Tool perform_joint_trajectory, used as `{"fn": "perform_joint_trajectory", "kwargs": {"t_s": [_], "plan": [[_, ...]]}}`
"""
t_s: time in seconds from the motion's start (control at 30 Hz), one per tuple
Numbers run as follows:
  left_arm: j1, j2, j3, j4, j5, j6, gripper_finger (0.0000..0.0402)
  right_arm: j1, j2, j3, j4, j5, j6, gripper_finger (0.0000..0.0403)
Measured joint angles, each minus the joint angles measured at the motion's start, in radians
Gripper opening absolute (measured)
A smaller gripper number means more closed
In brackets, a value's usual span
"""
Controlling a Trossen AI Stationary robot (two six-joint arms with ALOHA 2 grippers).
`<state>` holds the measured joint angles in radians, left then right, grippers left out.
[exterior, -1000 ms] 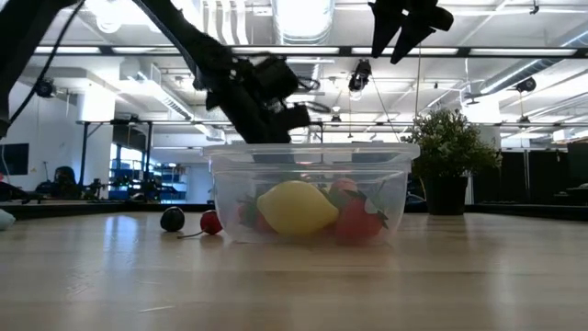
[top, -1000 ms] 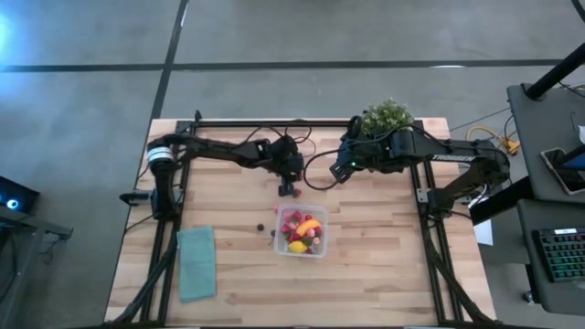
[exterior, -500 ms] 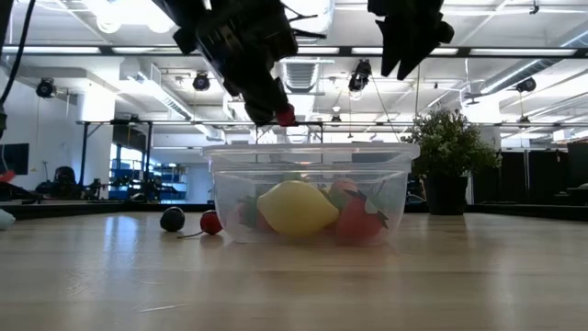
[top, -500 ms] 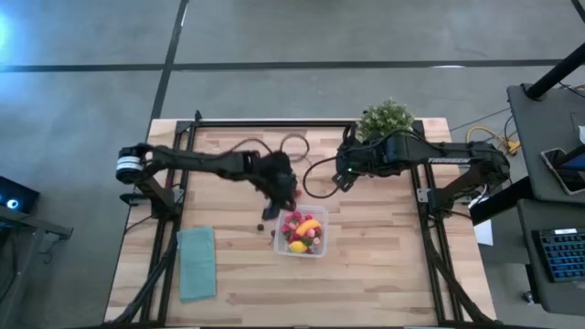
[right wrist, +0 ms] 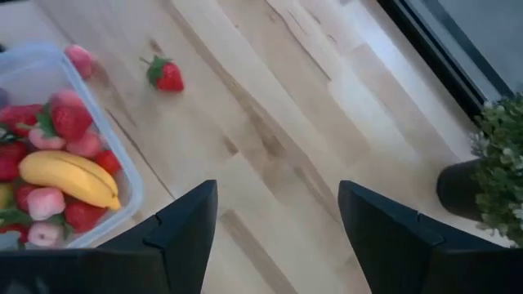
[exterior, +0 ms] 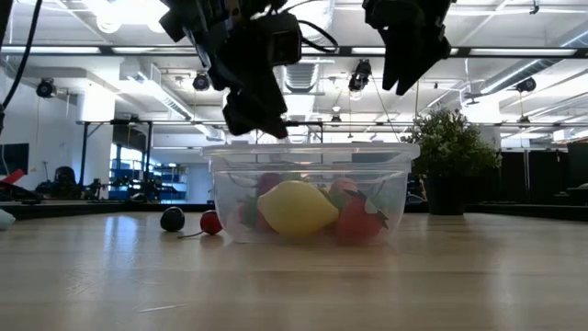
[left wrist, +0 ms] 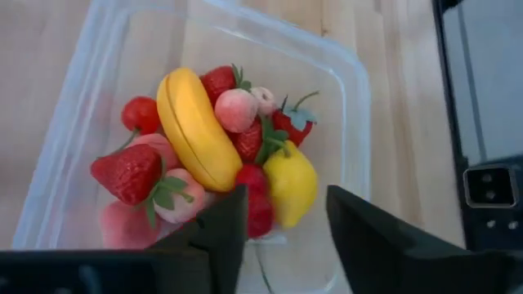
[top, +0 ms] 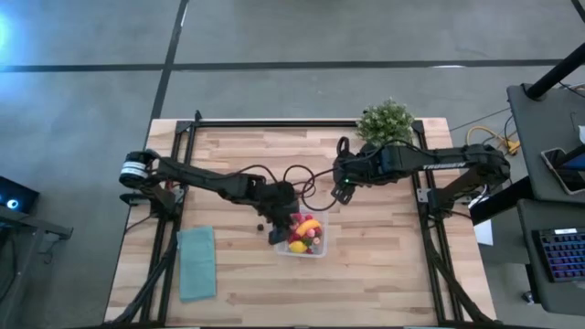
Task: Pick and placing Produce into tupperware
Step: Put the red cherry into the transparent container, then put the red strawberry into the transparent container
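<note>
The clear tupperware (top: 319,248) (exterior: 312,158) stands mid-table and holds several toy fruits: a banana (left wrist: 194,126), a lemon (left wrist: 292,181), strawberries and peach-pink pieces. My left gripper (left wrist: 286,222) (top: 278,228) hovers open just above the tupperware's left side, and a red berry (left wrist: 257,196) lies in the pile under its fingers. My right gripper (right wrist: 282,237) (top: 341,189) hangs open in the air beyond the tupperware's far right corner. Loose on the wood are a strawberry (right wrist: 167,75), a pink piece (right wrist: 79,59), a dark berry (exterior: 172,219) and a red cherry (exterior: 211,222).
A potted green plant (top: 386,118) (exterior: 447,152) stands at the far edge, near the right arm. A teal cloth (top: 196,262) lies flat near the table's left near corner. Cables loop in the air between the two arms (top: 302,175).
My left gripper has risen from the table beyond the tupperware and moved toward the near edge until it is over the tupperware. Half a second ago a red berry sat at its fingertips; now it no longer shows there. My right gripper has drifted slightly toward the near edge.
</note>
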<state>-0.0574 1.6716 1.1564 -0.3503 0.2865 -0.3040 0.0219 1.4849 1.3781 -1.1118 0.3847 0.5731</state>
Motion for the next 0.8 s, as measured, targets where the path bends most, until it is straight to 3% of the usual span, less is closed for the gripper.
{"fn": "perform_joint_trajectory", "kwargs": {"t_s": [0.2,0.3,0.47,0.67,0.8], "plan": [[-0.002,-0.021,0.0,-0.012,-0.034,-0.03,0.024,0.006,0.0,-0.001,0.06,-0.024,-0.063,0.0255],[-0.002,-0.037,0.002,-0.069,-0.034,-0.031,0.0266,0.004,0.005,-0.002,0.087,-0.055,-0.088,0.0255],[-0.003,-0.117,0.0,-0.189,-0.059,-0.029,0.0274,0.003,0.006,-0.025,0.14,-0.076,-0.143,0.0249],[-0.003,-0.268,-0.005,-0.324,-0.267,-0.004,0.0274,-0.031,0.006,-0.085,0.203,-0.147,-0.174,0.0248],[-0.002,-0.382,-0.04,-0.316,-0.334,-0.023,0.0274,-0.072,0.006,-0.142,0.334,-0.226,-0.203,0.0246]]}}
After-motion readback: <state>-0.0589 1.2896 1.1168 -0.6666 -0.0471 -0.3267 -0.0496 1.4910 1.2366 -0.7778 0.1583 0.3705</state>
